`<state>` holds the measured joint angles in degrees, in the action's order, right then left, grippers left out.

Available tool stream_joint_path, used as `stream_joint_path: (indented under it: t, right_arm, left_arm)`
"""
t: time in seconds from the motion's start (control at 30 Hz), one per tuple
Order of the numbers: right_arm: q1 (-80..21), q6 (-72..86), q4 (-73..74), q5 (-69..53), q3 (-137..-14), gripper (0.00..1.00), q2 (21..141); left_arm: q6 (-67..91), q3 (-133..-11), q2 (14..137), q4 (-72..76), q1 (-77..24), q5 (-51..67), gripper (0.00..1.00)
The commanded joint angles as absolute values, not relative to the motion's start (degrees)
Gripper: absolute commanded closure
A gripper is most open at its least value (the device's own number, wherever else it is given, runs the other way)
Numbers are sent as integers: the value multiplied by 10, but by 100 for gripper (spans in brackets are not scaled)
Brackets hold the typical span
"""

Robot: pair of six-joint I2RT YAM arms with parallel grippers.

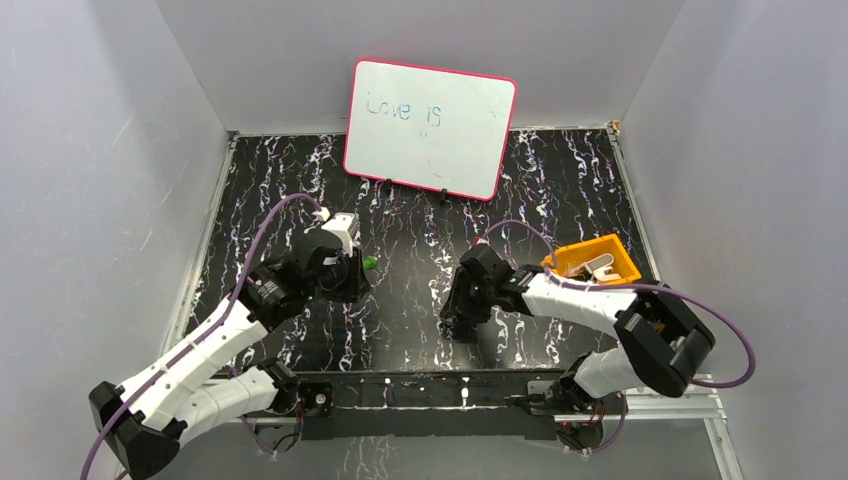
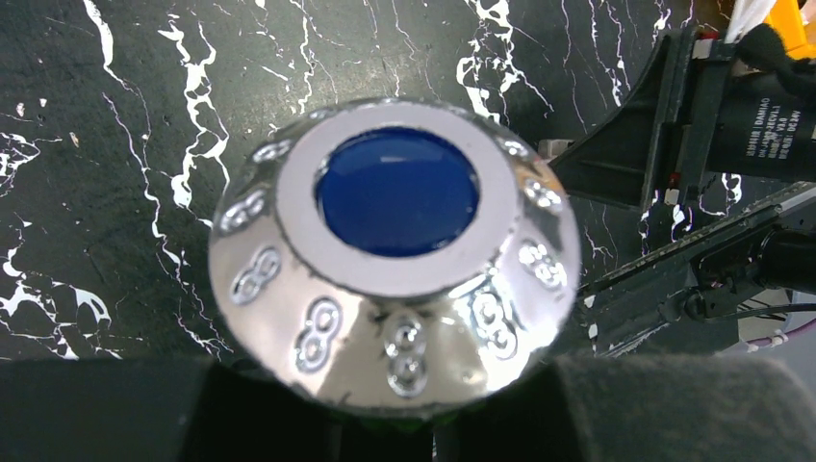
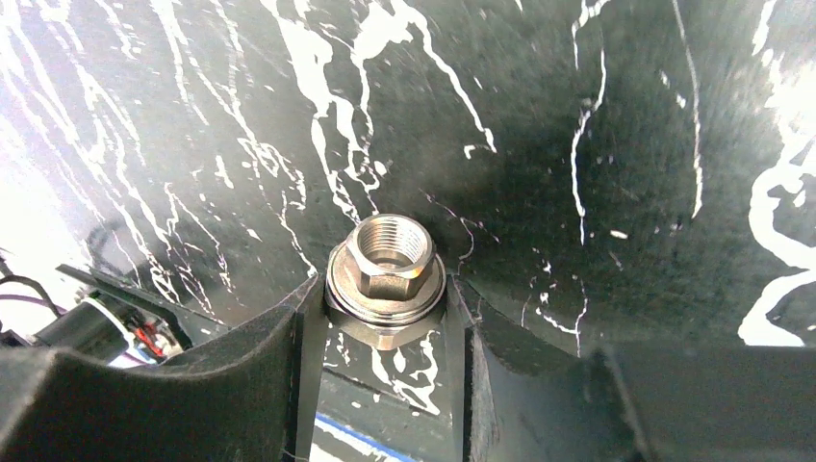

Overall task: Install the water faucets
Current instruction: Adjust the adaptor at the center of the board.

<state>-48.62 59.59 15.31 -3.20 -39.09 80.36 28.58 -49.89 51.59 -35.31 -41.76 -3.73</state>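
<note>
Right gripper holds a nut (image 3: 387,272) near the tray (image 1: 570,256). Right fingers (image 3: 192,385) sit on both sides of it and squeeze. Left fingers (image 2: 106,409) clamp the tap (image 2: 395,255), farther from the tray. With a loose hold, the nut may slip and the threads jam.

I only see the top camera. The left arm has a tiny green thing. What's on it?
Observer: That small green plastic tap has a round silver knob with a blue middle, filling the left wrist view in front of the left gripper, which is shut on the tap.
Operator: What's under the right arm's hand?
Observer: A silver metal hex fitting with a threaded hole, held just above the black marbled table.
Operator: Is it grabbed?
Observer: The right gripper has its jaws either side of it, pressing it.
</note>
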Motion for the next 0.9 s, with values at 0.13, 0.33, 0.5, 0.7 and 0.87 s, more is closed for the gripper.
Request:
stream_joint_path:
  t: [0.13, 0.33, 0.5, 0.7, 0.87]
  right_arm:
    - [-529, 457, -164, 129, -295, 90, 677]
    - [-586, 277, -491, 241, -190, 94, 704]
    - [-619, 146, -689, 246, -165, 94, 814]
    - [-635, 84, -863, 245, -162, 94, 963]
    - [-658, 54, -1003, 241, -153, 93, 1067]
  left_arm:
    - [281, -515, 482, -342, -419, -57, 100]
    - [289, -515, 475, -340, -420, -67, 100]
    - [291, -517, 475, -341, -419, -67, 100]
    - [294, -521, 471, -345, -419, -69, 100]
    - [290, -523, 469, -348, -419, -69, 100]
